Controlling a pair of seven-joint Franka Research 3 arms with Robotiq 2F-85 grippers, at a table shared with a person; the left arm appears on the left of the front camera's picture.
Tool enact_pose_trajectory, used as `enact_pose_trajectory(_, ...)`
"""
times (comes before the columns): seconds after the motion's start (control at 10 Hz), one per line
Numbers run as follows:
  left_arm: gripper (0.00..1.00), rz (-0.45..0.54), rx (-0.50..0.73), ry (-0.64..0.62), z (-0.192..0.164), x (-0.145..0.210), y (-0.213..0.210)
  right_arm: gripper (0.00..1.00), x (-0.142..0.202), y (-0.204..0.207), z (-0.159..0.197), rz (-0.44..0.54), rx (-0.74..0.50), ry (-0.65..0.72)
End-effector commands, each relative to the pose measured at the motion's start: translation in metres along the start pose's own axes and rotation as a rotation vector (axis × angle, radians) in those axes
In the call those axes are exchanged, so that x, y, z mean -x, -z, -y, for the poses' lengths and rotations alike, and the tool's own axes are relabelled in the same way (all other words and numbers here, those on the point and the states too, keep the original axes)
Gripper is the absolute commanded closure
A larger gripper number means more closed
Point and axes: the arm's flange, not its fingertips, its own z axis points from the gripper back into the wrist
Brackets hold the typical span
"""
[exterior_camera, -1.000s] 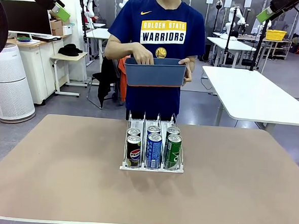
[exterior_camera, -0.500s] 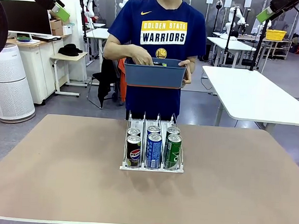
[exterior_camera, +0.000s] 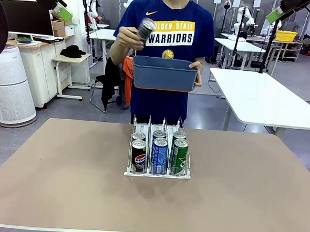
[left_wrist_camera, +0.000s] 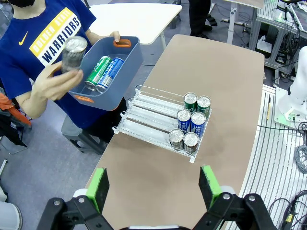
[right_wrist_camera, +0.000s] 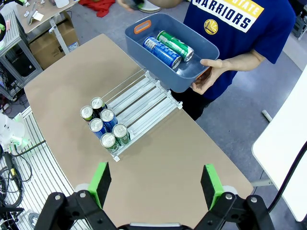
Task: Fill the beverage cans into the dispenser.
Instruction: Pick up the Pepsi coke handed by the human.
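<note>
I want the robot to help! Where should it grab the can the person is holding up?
Probably across the can near its silver top, coming from the robot's side: the person's hand wraps the lower half, leaving that tilted upper end free.

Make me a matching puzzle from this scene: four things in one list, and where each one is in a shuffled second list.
Things:
1. bin
2. lying blue can
3. black logo can
4. greyish can

Places:
A. inside the bin
B. raised in the person's hand, above the bin
C. held up at chest height, off the table
D. front of the left lane of the rack, seen from the robot's side

Pairs: 1-C, 2-A, 3-D, 4-B
</note>
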Motion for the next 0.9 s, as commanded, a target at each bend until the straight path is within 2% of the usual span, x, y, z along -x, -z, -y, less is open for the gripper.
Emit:
enact_pose_trajectory(0.0,0.0,-0.006,-0.005,0.003,0.0004,0.0009,-0.0006,0.0,0.0014,0.0007,-0.0012,-0.006,-0.006,-0.002)
enact_pose_trajectory(0.8,0.0,-0.006,-0.005,0.003,0.0004,0.0009,-0.0006,0.0,0.0014,0.0007,-0.0012,-0.006,-0.006,-0.002)
